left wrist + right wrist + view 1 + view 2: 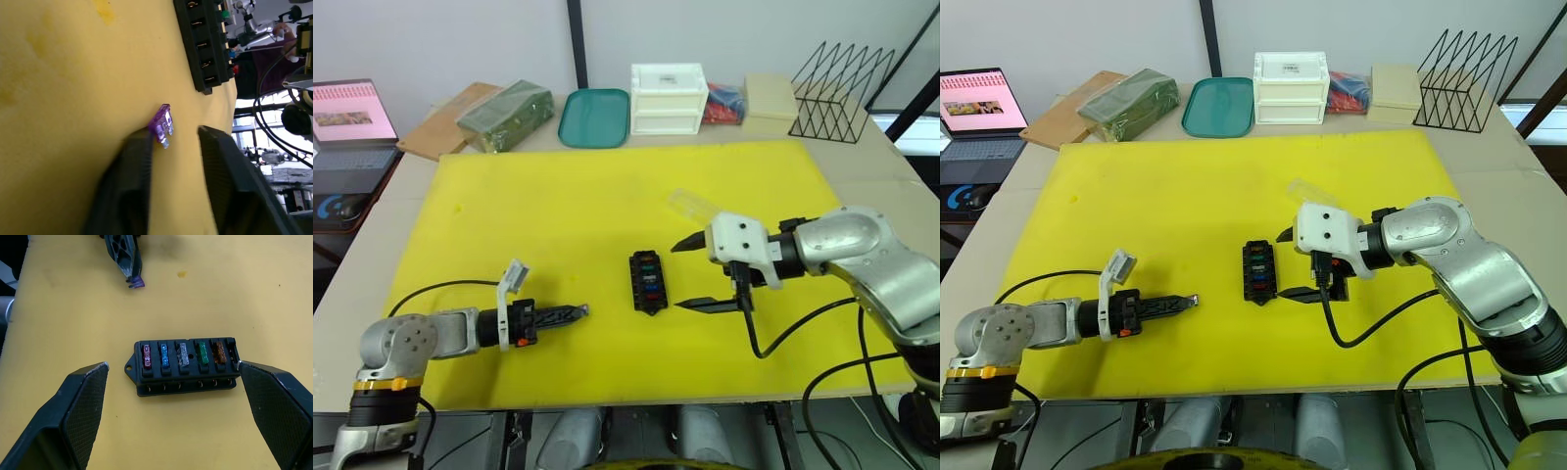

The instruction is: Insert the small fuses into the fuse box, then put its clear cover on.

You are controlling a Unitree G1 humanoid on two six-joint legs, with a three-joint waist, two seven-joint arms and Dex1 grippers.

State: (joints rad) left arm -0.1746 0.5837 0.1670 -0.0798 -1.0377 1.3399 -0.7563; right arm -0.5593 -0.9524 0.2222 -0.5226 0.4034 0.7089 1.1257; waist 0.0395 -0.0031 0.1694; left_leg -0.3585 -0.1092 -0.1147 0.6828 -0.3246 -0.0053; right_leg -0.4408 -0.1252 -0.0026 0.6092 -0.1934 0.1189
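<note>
The fuse box (185, 366) is a black block lying flat on the yellow mat (558, 215), with red, blue, grey, green and amber fuses seated in one row. The right gripper (176, 411) stands spread wide, its fingertips short of the box, touching nothing. Off the box's end, the left gripper (173, 147) is parted; a purple fuse (162, 125) rests against one fingertip.
</note>
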